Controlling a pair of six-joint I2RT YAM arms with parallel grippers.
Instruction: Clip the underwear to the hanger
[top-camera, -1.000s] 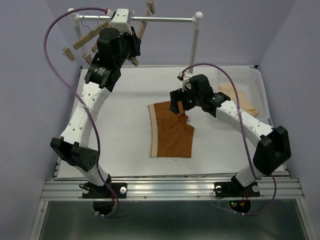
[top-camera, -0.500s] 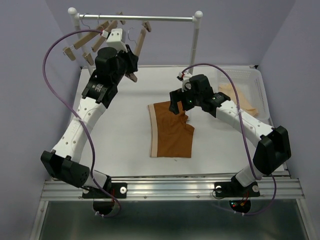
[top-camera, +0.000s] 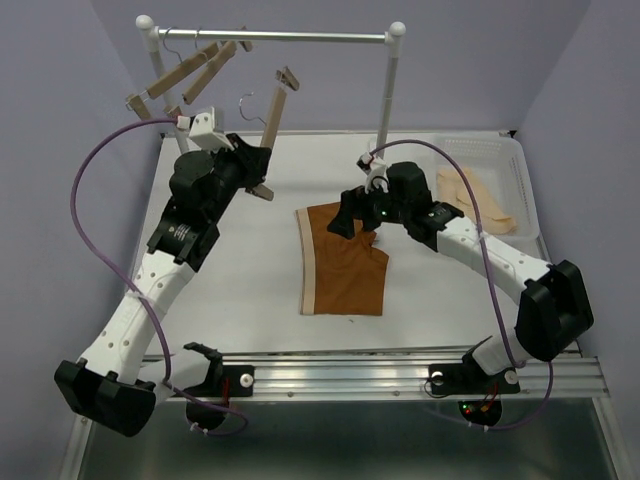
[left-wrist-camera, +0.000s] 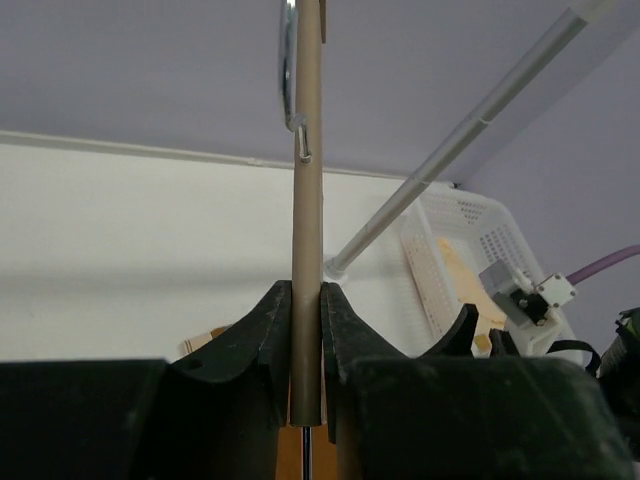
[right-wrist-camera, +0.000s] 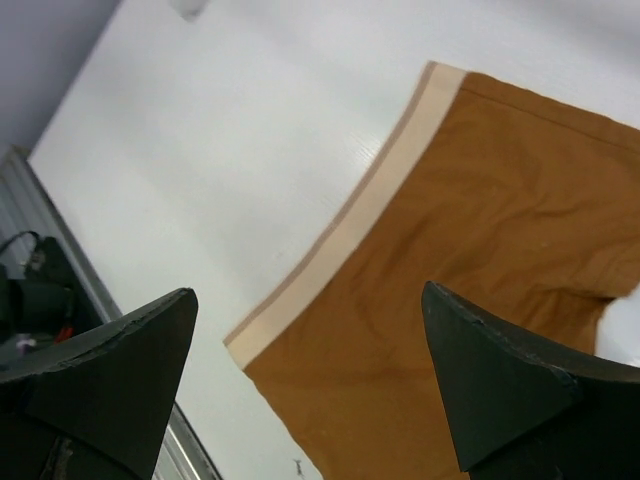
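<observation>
Underwear (top-camera: 345, 265) flat on bench (top-camera: 240, 300), pale waistband (top-camera: 308, 262) along its left edge. Left gripper (top-camera: 258, 172) far-left of underwear, jaws clamped tight on hanger (top-camera: 272, 120) wooden bar; bar tilted near upright, wire hook (left-wrist-camera: 288, 60) off its side. Right gripper (top-camera: 350, 215) above underwear's far edge, jaws spread wide, holding nothing. Basket (top-camera: 520, 165) right of underwear, cream garment (top-camera: 475, 195) inside. Rail (top-camera: 300, 37) beyond underwear, spare hangers (top-camera: 185, 75) hung there.

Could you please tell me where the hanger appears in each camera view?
Top external: the hanger is upper left of centre, below the rail.
Left wrist: upright at centre, clamped between the left gripper fingers.
Right wrist: not in it.
Shared landmark: the white table.
</observation>
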